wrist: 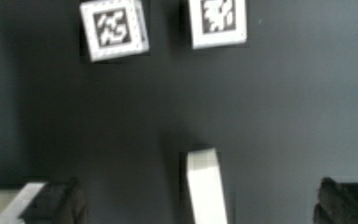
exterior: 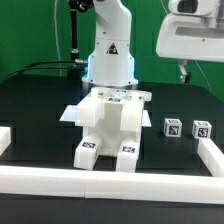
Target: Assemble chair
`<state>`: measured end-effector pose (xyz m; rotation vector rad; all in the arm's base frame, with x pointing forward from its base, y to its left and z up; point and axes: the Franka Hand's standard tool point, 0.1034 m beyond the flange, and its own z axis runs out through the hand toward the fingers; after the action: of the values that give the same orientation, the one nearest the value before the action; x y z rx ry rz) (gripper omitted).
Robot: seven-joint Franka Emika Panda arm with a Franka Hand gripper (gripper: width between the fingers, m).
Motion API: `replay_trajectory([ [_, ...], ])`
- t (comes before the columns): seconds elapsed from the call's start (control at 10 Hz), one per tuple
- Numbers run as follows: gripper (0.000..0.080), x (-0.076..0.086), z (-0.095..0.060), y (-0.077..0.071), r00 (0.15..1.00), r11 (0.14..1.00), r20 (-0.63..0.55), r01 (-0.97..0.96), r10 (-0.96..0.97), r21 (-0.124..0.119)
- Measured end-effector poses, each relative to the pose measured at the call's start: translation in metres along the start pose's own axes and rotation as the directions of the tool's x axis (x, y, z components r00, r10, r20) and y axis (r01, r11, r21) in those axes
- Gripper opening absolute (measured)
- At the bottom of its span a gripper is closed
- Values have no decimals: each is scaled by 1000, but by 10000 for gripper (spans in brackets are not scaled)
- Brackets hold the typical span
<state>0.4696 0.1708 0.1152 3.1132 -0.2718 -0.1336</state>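
Observation:
White chair parts [exterior: 112, 125] lie bunched at the table's middle in the exterior view, with tags on their tops and front ends. Two small white tagged blocks [exterior: 172, 127] [exterior: 201, 129] stand at the exterior view's right; they show as two tagged faces in the wrist view [wrist: 112, 28] [wrist: 218, 22]. My gripper [exterior: 184, 70] hangs high above these blocks. In the wrist view the gripper [wrist: 194, 202] is wide open and empty, with dark fingers [wrist: 44, 203] at both lower corners. The end of a narrow white strip [wrist: 202, 185] lies on the table between them, well below.
A white rail [exterior: 110, 181] runs along the front of the black table, with short rails at the exterior view's left [exterior: 5, 137] and right [exterior: 211, 155]. The robot's white base [exterior: 108, 55] stands behind the chair parts.

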Motion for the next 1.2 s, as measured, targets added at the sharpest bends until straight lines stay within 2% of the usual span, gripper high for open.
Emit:
replay_trajectory([
  [0.5,649,-1,6,-2,1000,1000,-24,-3,3,8],
  [0.6,649,-7,27,-7,999,1000,-53,-7,8,13],
  [0.7,649,-13,44,-6,999,1000,-44,-3,3,-1],
  [0.9,649,-15,72,-12,998,1000,-61,-12,12,-8],
  [1.2,649,-17,94,-10,998,1000,-61,-6,5,-22],
])
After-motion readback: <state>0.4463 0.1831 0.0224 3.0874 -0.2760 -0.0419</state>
